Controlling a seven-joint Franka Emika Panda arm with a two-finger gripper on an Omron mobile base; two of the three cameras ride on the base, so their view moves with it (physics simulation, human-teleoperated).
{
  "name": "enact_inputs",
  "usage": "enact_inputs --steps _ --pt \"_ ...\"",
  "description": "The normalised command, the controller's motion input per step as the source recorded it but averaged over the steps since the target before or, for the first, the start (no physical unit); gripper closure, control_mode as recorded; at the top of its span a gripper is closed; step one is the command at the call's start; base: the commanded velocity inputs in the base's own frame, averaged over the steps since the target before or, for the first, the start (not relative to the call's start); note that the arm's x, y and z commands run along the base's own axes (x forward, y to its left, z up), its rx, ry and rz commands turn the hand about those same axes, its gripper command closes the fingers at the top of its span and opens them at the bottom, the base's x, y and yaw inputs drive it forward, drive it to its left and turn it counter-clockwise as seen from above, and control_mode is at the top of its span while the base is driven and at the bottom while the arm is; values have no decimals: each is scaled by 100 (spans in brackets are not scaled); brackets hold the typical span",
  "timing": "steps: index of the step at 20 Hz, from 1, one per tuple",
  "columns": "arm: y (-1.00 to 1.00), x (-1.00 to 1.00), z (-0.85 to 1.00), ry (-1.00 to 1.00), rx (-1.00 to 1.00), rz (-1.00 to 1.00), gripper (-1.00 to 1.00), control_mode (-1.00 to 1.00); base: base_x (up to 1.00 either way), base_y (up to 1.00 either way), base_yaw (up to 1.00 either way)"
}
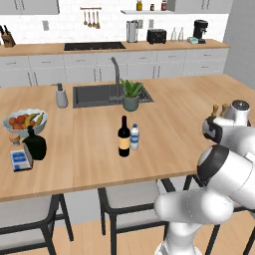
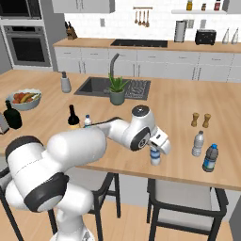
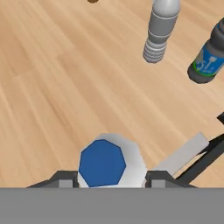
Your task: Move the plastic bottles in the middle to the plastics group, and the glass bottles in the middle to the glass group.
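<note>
Bottle (image 3: pixel 111 164), plastic, blue-capped: held upright between the jaws (image 2: pixel 155 155), which are partly closed on its sides, at the tabletop (image 2: pixel 179 117) front edge. Plastics group (image 2: pixel 204 150) lies to the right, near; long axis vertical.

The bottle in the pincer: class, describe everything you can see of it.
The small plastic bottle is clear and pale with a blue cap, seen from above in the hand view. It stands upright on the wooden counter near its front edge, left of two other plastic bottles. The pincer closes around its upper part, one finger on each side.
</note>
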Motion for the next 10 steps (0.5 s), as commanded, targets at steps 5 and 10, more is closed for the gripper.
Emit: enact_inputs --steps 5,10 --pt "-62 5 3 1 0 -7 100 -100 0 0 0" --pt "-33 2 -1 0 0 0 100 -100 0 0 0"
